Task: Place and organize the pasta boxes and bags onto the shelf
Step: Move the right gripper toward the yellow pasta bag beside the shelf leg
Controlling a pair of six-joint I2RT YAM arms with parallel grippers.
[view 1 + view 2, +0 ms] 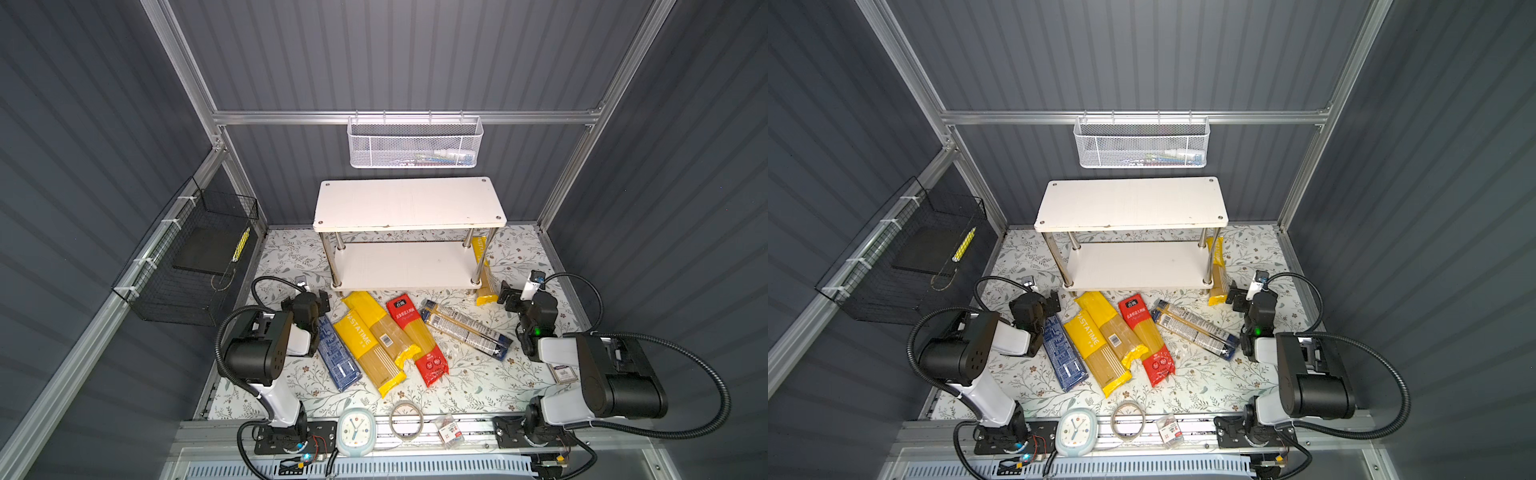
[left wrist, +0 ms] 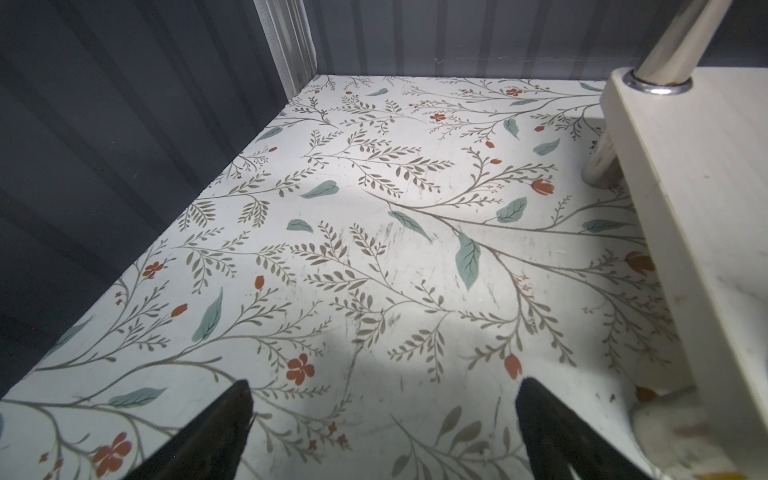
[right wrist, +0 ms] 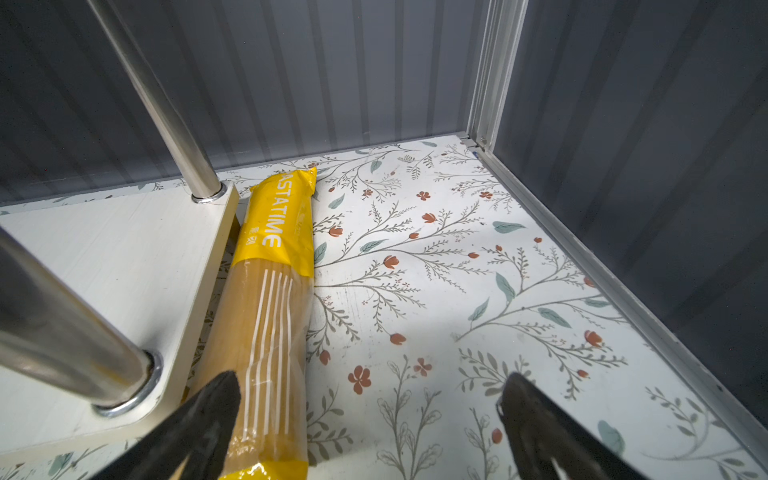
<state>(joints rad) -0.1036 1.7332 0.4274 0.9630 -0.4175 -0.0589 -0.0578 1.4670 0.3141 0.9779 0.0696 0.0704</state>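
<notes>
Left tool [image 2: 384, 382] and right tool [image 3: 372, 375] both spread wide, empty; a yellow bag [image 3: 270, 291] lies alongside the shelf [image 3: 124, 257]

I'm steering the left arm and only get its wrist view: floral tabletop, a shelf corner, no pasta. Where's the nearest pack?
Observer: The dark-blue box lies flat on the table right beside the left arm, in front of the shelf.
Operator: Anything on the shelf yet?
Observer: No, nothing sits on either of its levels, as far as both top views show.
Operator: And the other side?
Observer: The right claw is open, close by the near end of a yellow bag that lies on the table along the shelf's right end.
</notes>
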